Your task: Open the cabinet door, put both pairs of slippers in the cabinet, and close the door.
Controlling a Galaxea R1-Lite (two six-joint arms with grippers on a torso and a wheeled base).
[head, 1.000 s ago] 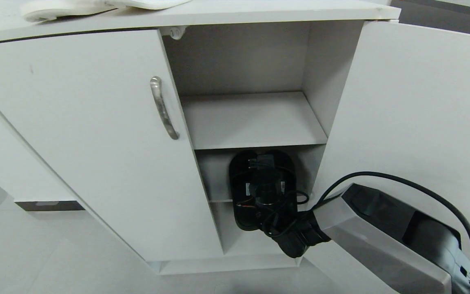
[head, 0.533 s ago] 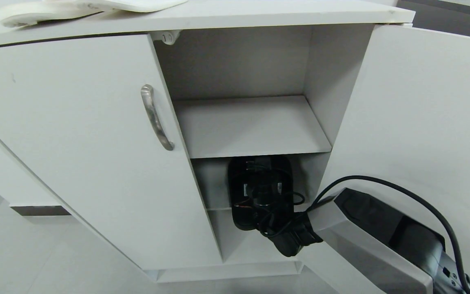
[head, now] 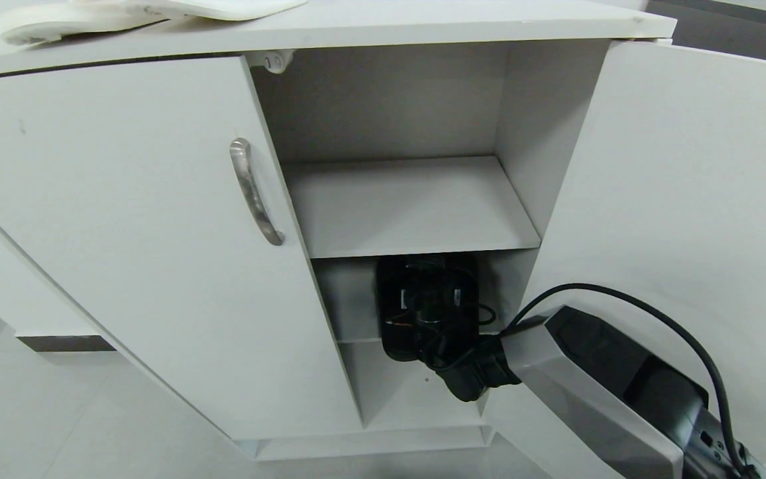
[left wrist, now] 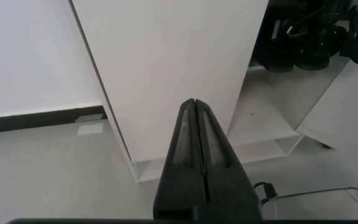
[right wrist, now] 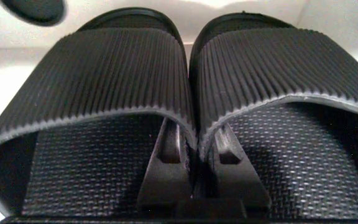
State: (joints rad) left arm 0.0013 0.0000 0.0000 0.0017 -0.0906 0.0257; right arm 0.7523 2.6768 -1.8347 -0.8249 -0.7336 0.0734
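A pair of black slippers (head: 396, 326) (right wrist: 117, 81) is held side by side in the cabinet's (head: 383, 100) second compartment, under the upper shelf (head: 409, 206), with the heels sticking out past the front. My right gripper (head: 431, 303) (right wrist: 194, 152) is shut on them, pinching the two inner strap walls together. A white pair of slippers (head: 124, 10) lies on the cabinet top at the far left. My left gripper (left wrist: 194, 112) is shut on nothing, low near the floor in front of the closed left door (left wrist: 166, 56).
The right door (head: 689, 199) stands swung open on the right, close beside my right arm. The left door (head: 124, 199) is closed and has a metal handle (head: 253, 191). The upper shelf is bare. Pale tiled floor (head: 90, 426) lies in front of the cabinet.
The head camera shifted a little at first. Since then my right gripper has carried the black slippers a little deeper into the compartment.
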